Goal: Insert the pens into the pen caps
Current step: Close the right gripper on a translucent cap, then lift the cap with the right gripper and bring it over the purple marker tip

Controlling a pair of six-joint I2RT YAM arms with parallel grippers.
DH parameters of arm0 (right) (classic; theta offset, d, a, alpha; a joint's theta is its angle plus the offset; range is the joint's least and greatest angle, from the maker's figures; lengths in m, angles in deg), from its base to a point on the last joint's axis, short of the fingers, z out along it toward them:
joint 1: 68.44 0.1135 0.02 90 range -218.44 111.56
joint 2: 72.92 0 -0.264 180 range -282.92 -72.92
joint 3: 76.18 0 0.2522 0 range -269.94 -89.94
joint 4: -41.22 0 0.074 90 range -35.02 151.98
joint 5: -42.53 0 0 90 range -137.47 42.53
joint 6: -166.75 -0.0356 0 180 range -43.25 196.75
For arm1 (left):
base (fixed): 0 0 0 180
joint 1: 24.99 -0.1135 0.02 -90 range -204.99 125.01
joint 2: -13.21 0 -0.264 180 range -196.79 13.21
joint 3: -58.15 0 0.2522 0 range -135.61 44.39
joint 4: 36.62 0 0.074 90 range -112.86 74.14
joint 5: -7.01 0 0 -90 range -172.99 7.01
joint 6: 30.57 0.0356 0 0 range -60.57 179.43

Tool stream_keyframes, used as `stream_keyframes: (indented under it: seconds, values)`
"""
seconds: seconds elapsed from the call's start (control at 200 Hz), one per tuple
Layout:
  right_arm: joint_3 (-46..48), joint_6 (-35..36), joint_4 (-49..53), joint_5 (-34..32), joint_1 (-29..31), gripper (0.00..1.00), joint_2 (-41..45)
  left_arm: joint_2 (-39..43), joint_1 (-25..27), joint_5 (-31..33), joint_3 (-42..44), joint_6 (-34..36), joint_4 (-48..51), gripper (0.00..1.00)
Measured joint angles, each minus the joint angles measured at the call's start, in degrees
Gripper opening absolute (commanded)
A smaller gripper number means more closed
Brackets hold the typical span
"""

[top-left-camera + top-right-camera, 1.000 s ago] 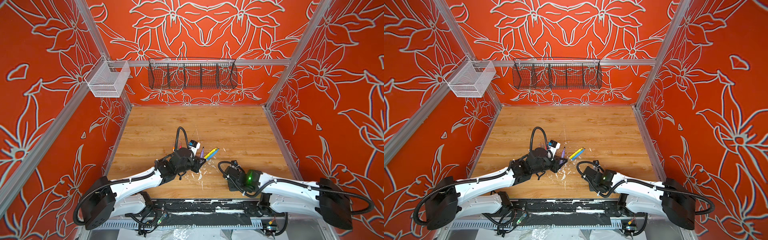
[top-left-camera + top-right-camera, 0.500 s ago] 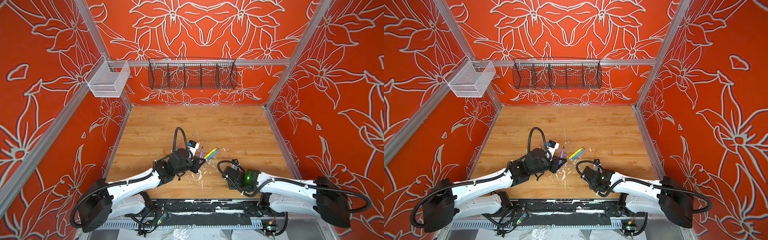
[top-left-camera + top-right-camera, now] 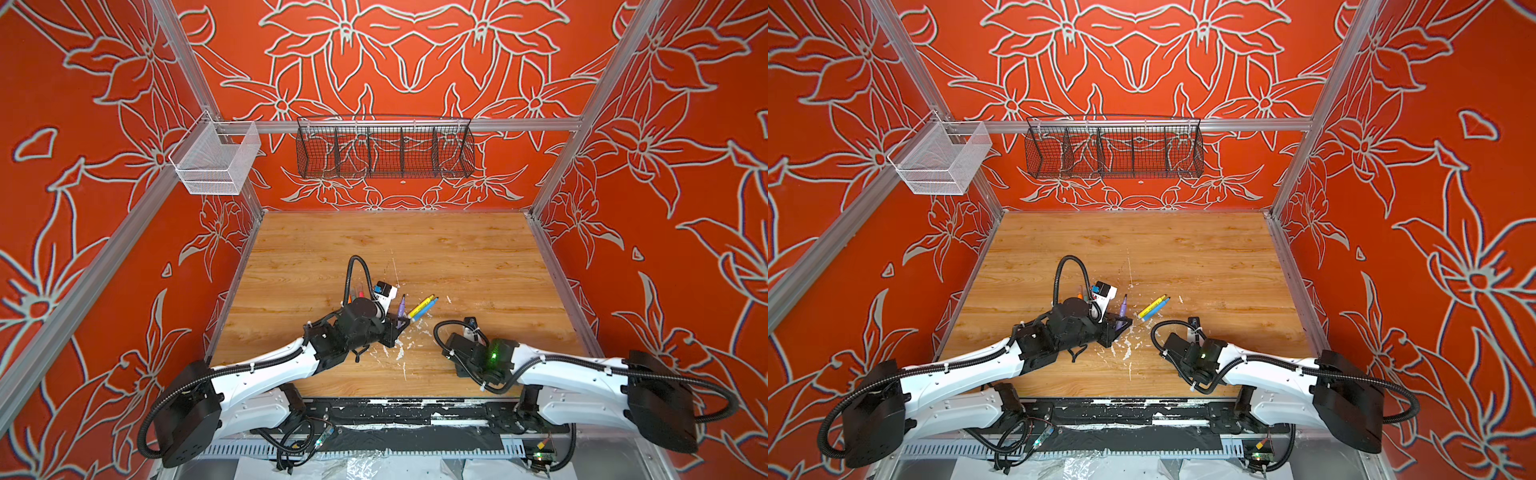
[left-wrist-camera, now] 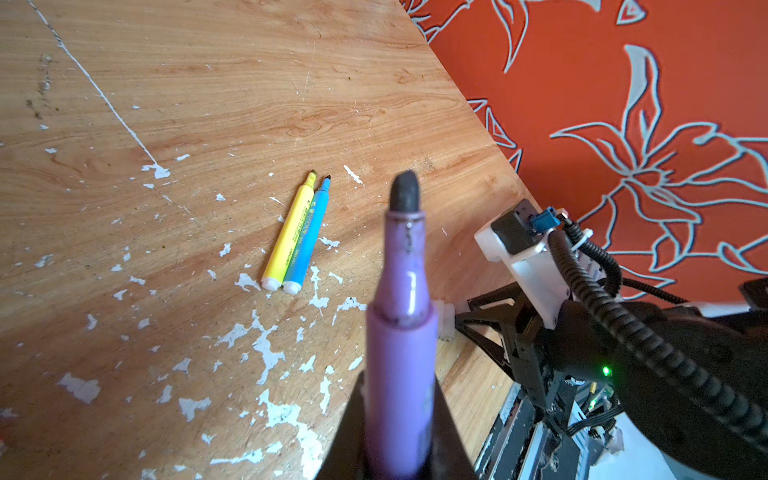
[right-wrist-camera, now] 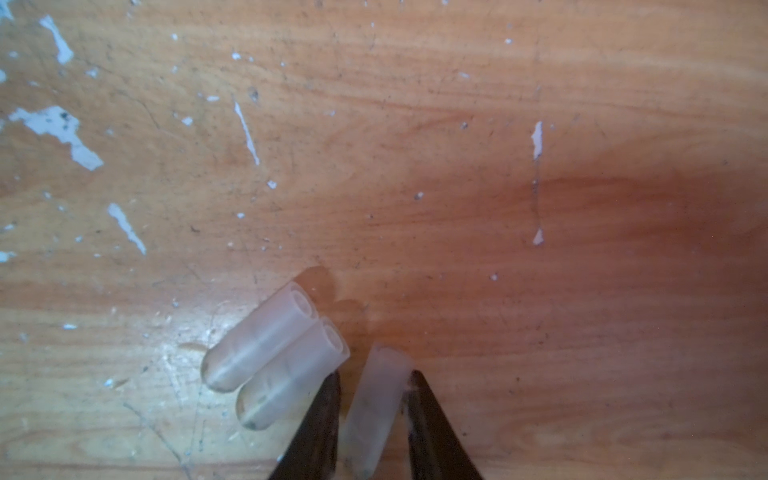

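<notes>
The purple pen (image 4: 401, 353) has a dark tip; yellow pen (image 4: 291, 232) and blue pen (image 4: 309, 237) end in white. The desk (image 4: 249, 83) is white-flecked wood grain; walls (image 4: 582, 83) orange, flower-patterned.

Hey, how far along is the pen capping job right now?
Done: nothing visibly capped yet. In hand: the left gripper holds the purple pen, tip bare, and the right gripper pinches a clear cap on the table. Left: joining those two, then the yellow pen and blue pen, both lying uncapped, with two spare caps waiting. Other pens behind the left arm are too hidden to judge.
</notes>
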Motion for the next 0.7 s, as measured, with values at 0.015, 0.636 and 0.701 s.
stream_keyframes:
  seconds: [0.015,0.636,0.701]
  values:
    - [0.0,-0.1,-0.1,-0.2,0.0,0.25,0.0,0.1,0.0,0.0,0.0,0.0,0.0,0.0]
    - [1.9,-2.8,7.1,-4.4,0.0,0.09,16.5,7.3,0.0,-0.4,1.8,-0.1,1.9,0.0]
    - [1.8,-2.9,8.4,-5.8,0.0,0.08,21.4,9.3,0.0,-0.8,3.5,-0.7,1.9,0.0]
